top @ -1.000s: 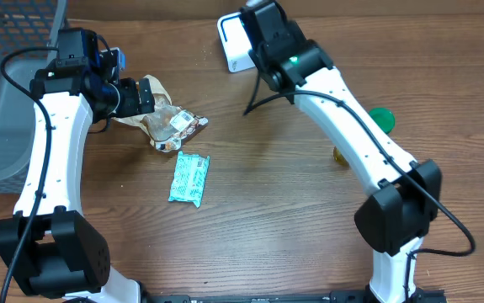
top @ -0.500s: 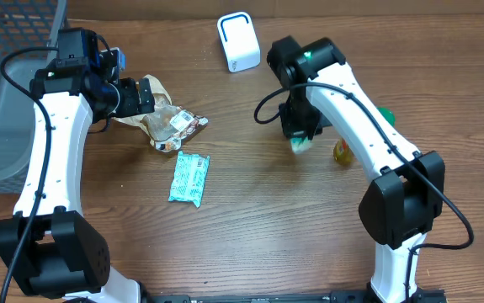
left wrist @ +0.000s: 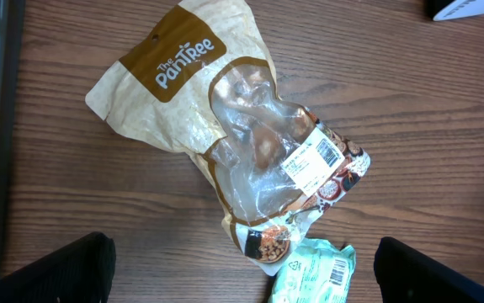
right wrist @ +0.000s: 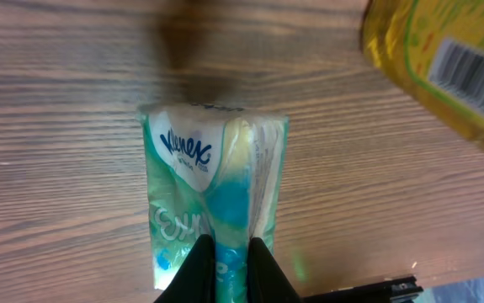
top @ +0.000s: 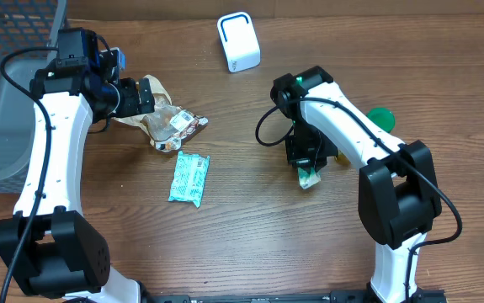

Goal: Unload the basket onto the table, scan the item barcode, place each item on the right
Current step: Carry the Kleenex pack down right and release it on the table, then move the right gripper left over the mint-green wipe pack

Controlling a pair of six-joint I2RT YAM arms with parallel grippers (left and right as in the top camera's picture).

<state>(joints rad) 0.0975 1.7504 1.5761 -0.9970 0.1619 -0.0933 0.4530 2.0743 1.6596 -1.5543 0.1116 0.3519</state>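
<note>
My right gripper (top: pixel 306 168) is shut on a green-and-blue Kleenex tissue pack (right wrist: pixel 212 194), its two fingers pinching the pack's near end (right wrist: pixel 229 261). The pack (top: pixel 308 178) lies low against the wooden table, right of centre. No barcode shows on its visible face. The white scanner (top: pixel 238 42) stands at the back centre, well away from the pack. My left gripper (top: pixel 145 97) hangs open above a tan-and-clear Pantree snack bag (left wrist: pixel 242 135), its fingers wide apart on either side (left wrist: pixel 246 273) and holding nothing.
A mint-green packet (top: pixel 189 178) with a barcode lies in front of the snack bag. A yellow barcoded item (right wrist: pixel 444 59) and a green lid (top: pixel 382 119) sit just right of the tissue pack. A grey mesh basket (top: pixel 6 93) fills the left edge.
The right arm swung from the scanner at the back down toward the table's front right, carrying the tissue pack down to the wood. The left arm has not moved.
</note>
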